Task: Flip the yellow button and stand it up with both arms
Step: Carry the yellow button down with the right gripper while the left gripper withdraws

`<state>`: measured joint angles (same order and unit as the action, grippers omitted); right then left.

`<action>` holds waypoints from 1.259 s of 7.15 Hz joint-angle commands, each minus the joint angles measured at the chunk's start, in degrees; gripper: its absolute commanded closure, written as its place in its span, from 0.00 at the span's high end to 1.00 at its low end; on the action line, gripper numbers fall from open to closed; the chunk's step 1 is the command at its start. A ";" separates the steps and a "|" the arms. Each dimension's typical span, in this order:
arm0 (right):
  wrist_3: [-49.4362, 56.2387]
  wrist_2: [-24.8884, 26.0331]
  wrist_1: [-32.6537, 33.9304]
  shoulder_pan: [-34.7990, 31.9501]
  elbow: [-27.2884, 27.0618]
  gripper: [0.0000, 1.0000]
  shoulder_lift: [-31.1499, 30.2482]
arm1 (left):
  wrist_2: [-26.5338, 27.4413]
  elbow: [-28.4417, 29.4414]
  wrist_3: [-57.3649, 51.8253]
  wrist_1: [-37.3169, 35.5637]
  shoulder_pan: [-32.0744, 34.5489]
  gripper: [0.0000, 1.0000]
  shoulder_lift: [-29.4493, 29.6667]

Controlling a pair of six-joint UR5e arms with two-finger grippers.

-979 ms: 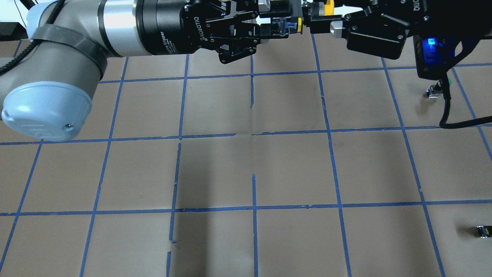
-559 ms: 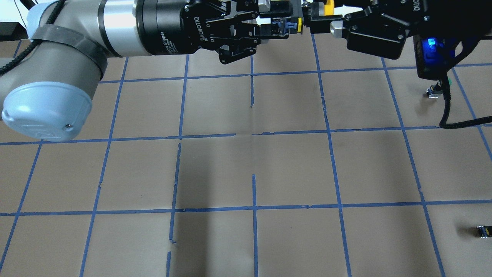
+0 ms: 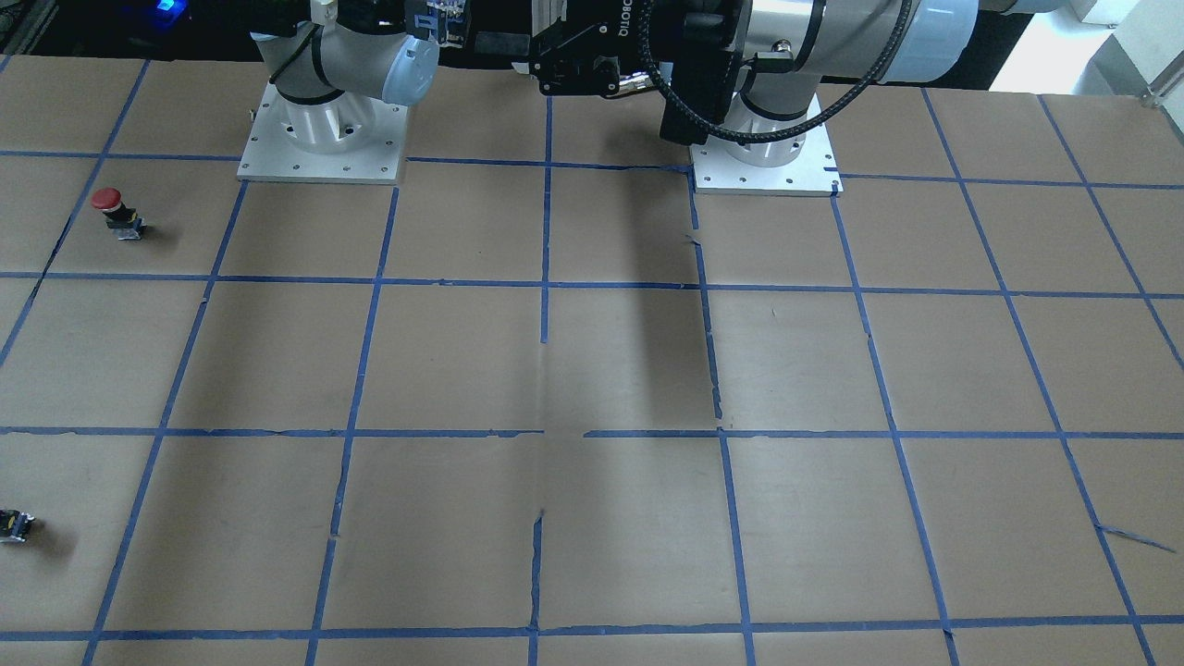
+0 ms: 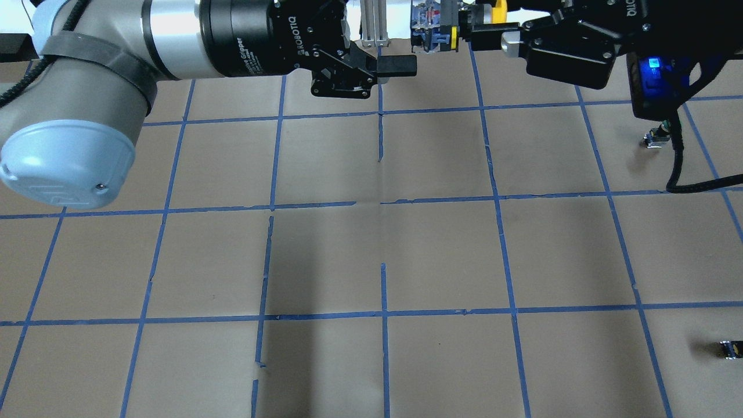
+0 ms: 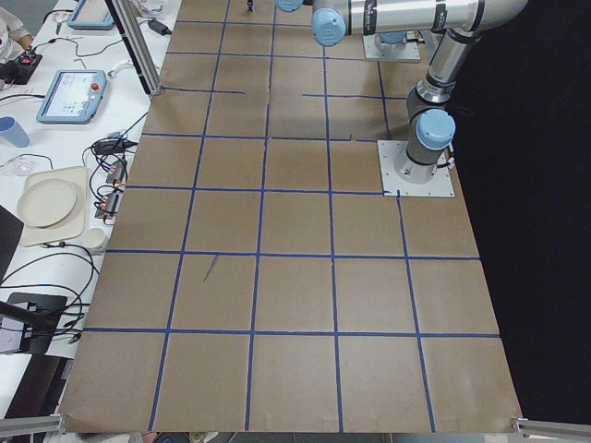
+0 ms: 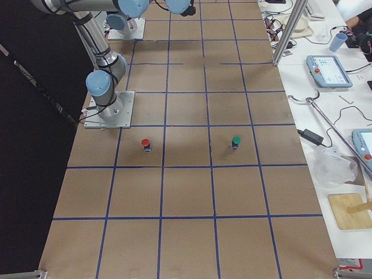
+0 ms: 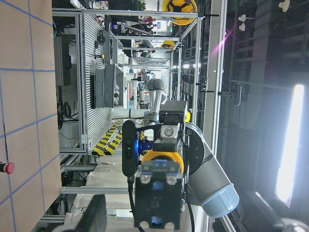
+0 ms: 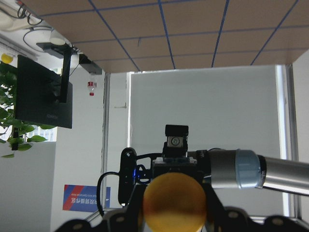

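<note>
The yellow button [image 4: 434,33] hangs in the air at the far edge of the overhead view. It lies sideways, its base block toward the left arm. My right gripper [image 4: 482,30] is shut on it near the yellow cap [image 4: 497,8]. My left gripper [image 4: 400,26] is open and empty, a short way to the left of the button's base. Only its lower finger [image 4: 397,65] shows. In the left wrist view the button [image 7: 161,181] faces the camera base first. In the right wrist view the cap [image 8: 175,200] sits between my fingers.
A red button [image 3: 109,208] stands on the table on the robot's right side, and a green one [image 6: 236,142] stands farther out. The red button's dark base shows at the right edge of the overhead view, its cap out of frame. The brown table carries a blue tape grid.
My left gripper has opened, let go of the button's base and drawn back to the left. My right gripper still holds the button in the same place.
</note>
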<state>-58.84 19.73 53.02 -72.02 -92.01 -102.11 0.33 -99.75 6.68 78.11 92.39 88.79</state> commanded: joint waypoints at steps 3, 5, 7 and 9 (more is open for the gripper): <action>20.06 33.33 10.17 0.21 -0.71 0.19 0.06 | 6.23 3.24 22.96 -23.48 -0.10 0.99 7.44; 39.83 53.38 11.22 0.30 -0.71 0.19 0.50 | 12.36 3.51 25.49 -23.79 -0.19 0.98 6.93; 53.43 64.67 17.86 0.39 -2.37 0.19 0.86 | 25.71 3.60 25.05 -23.88 0.07 0.98 5.61; 67.46 71.83 32.95 3.26 -9.81 0.18 2.61 | 40.04 3.60 24.88 -22.22 1.56 0.97 3.68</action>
<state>0.03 87.42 77.33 -70.78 -97.46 -100.28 32.53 -96.21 31.67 54.75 93.33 93.47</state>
